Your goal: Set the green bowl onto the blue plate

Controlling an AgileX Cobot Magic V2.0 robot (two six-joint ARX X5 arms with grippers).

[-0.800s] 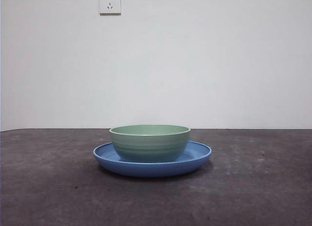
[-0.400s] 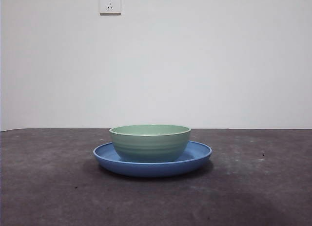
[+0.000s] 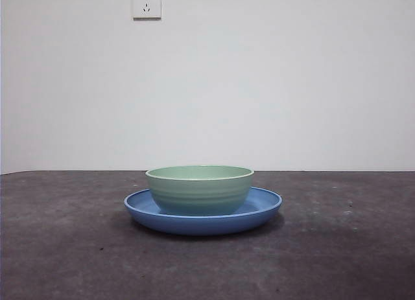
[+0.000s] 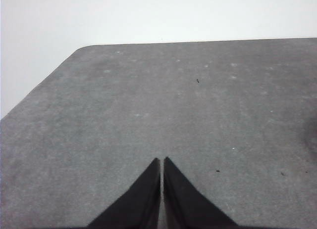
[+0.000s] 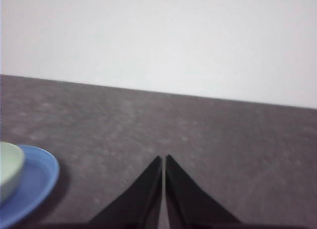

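We see the left end effector (image 4: pixel 162 162) with its two black jaws pressed together, holding nothing. The right end effector (image 5: pixel 163 160) shows the same pose, jaws closed tip to tip and empty. Neither arm appears in the front view.

**Bowl on plate, white wall, one socket**

Wide dark grey table (image 3: pixel 337 248) fills the lower front view, its surface mottled with pale scuffs and a few tiny dark specks. Behind it rises a plain white wall (image 3: pixel 292 86). High on that wall, left of centre, sits a white power socket (image 3: pixel 146 3). The left wrist view catches the table's rounded corner (image 4: pixel 81 48).
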